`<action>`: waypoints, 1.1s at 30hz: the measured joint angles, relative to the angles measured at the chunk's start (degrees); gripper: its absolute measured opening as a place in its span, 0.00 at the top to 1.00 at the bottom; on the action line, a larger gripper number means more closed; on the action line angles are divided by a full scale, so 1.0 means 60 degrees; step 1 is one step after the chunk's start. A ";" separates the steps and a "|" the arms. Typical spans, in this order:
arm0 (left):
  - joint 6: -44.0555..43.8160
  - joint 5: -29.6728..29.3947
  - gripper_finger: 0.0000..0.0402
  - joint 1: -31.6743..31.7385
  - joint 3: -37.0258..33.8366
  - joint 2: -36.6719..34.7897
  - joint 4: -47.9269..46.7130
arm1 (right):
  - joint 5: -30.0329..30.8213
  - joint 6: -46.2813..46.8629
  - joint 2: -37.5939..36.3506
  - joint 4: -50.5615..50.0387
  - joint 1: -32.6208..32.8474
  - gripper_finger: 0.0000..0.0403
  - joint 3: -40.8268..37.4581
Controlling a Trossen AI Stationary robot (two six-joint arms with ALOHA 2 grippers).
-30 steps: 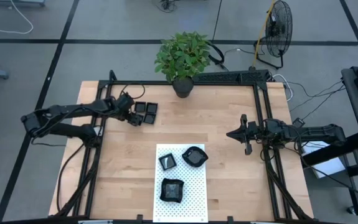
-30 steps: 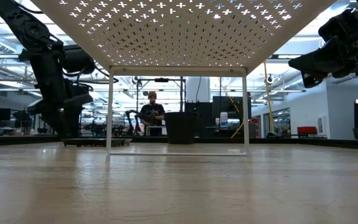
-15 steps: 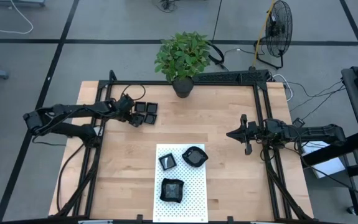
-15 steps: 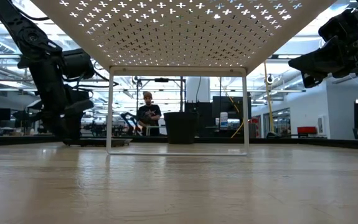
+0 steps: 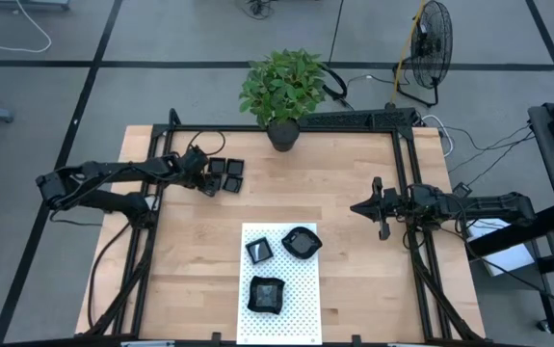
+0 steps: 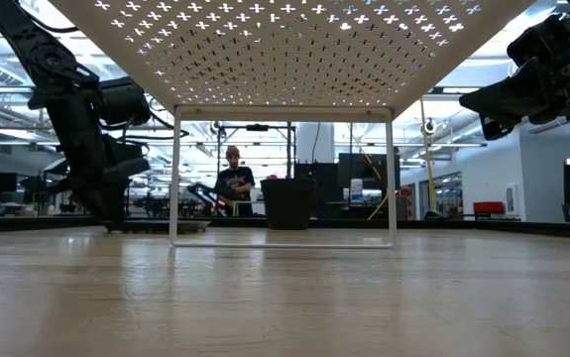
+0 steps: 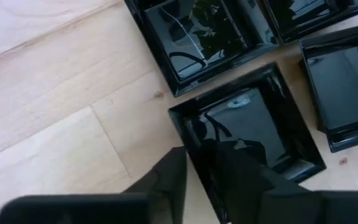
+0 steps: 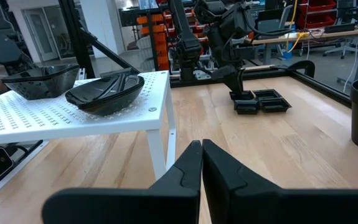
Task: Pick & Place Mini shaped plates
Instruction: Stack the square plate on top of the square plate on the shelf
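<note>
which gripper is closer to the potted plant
Left. The left gripper sits at the black plates just left of the potted plant; the right gripper hangs farther off, toward the table's right side.

Left fingers [image 7: 241, 171] hide the square plate's [image 7: 247, 124] rim.

A: What stands on the pale wooden tabletop [image 6: 285, 297]?
B: A white perforated stand [image 6: 283, 45] on thin legs.
A: And the arms?
B: A dark arm [image 6: 81, 139] reaches down to the tabletop; another dark arm [image 6: 542, 64] hangs higher. A person [image 6: 233, 180] stands beyond.
</note>
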 joint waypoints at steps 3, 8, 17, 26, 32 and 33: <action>-0.0003 0.0105 0.88 0.0000 0.0000 -0.0004 0.0007 | -0.0003 0.0000 0.0004 0.0000 -0.0002 1.00 0.0000; 0.0045 0.0198 0.98 0.0000 0.0000 -0.0219 -0.0035 | -0.0001 0.0000 0.0004 0.0000 -0.0001 1.00 0.0000; 0.0055 0.0265 0.98 0.0000 -0.0004 -0.1563 -0.0664 | -0.0004 0.0000 0.0000 0.0000 0.0002 1.00 0.0000; -0.0024 0.0268 0.97 -0.0740 -0.0004 -0.3312 -0.0890 | -0.0002 0.0000 0.0002 0.0000 0.0000 1.00 0.0000; -0.0300 0.0091 0.97 -0.1940 -0.0004 -0.4077 0.0299 | -0.0002 0.0000 0.0002 0.0000 0.0000 1.00 0.0000; -0.0254 0.0083 0.97 -0.2172 -0.0004 -0.4124 0.0724 | -0.0004 0.0000 0.0003 0.0000 0.0000 1.00 0.0000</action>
